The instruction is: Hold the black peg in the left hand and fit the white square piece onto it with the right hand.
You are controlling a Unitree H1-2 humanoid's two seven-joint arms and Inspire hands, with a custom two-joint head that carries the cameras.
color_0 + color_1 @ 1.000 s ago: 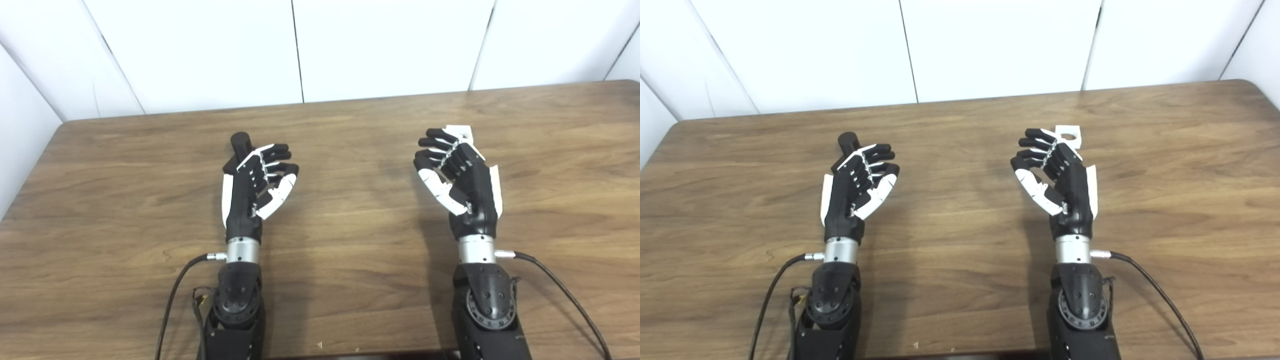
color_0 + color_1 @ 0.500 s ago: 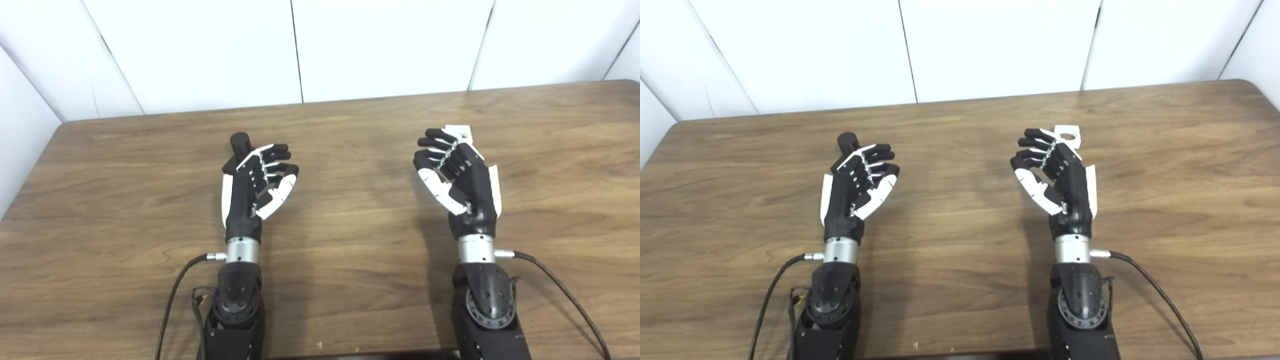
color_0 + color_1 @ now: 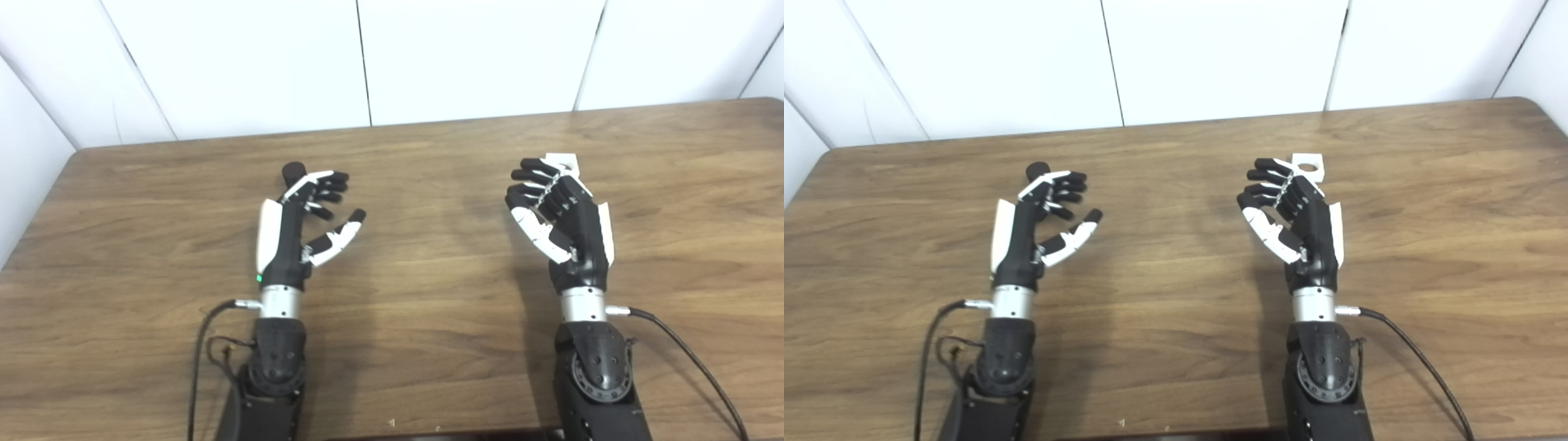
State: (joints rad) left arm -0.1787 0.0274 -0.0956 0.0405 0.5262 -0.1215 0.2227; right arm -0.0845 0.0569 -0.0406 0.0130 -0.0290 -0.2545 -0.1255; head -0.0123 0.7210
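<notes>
The black peg (image 3: pixel 293 172) lies on the wooden table (image 3: pixel 429 263) just beyond my left hand (image 3: pixel 300 229); only its rounded end shows past the curled fingers. That hand is open, thumb spread away from the fingers, holding nothing. The white square piece (image 3: pixel 1308 165), flat with a round hole, rests on the table just beyond my right hand (image 3: pixel 1295 220). The right hand is open with loosely curled fingers, and its fingertips hide the near edge of the piece.
White wall panels (image 3: pixel 367 61) rise behind the table's far edge. Black cables (image 3: pixel 1415 361) trail from both wrists across the near part of the table. The table's left edge (image 3: pixel 37 208) runs well to the left of my left arm.
My left hand has shifted left and rolled inward, with its thumb spread wider; its forearm now leans in from further left. The right hand, peg and white piece have stayed put.
</notes>
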